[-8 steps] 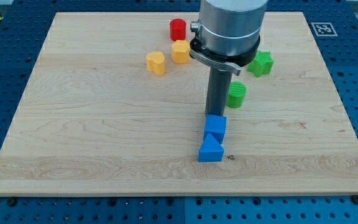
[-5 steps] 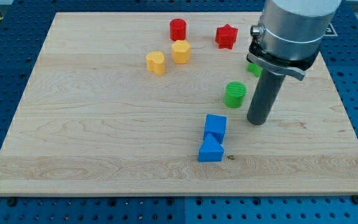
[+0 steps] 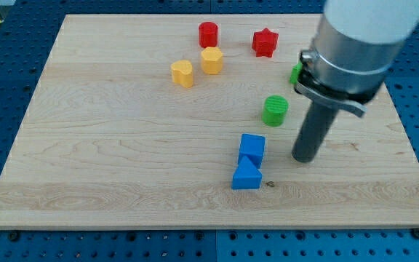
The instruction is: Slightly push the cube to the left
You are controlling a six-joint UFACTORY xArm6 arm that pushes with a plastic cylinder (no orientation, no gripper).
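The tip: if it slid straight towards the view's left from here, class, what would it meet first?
Probably the blue cube: my tip sits level with it, to its right, nothing between. Depth is slightly uncertain.

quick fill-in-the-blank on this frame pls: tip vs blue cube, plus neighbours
My tip sits to the view's ____ of the blue cube.
The blue cube touches a blue ____-shaped block just below it.
The green cylinder lies toward the view's ____ from the blue cube.
Between my tip and the blue cube there is a ____, so no contact.

Missing words: right; triangle; top; gap
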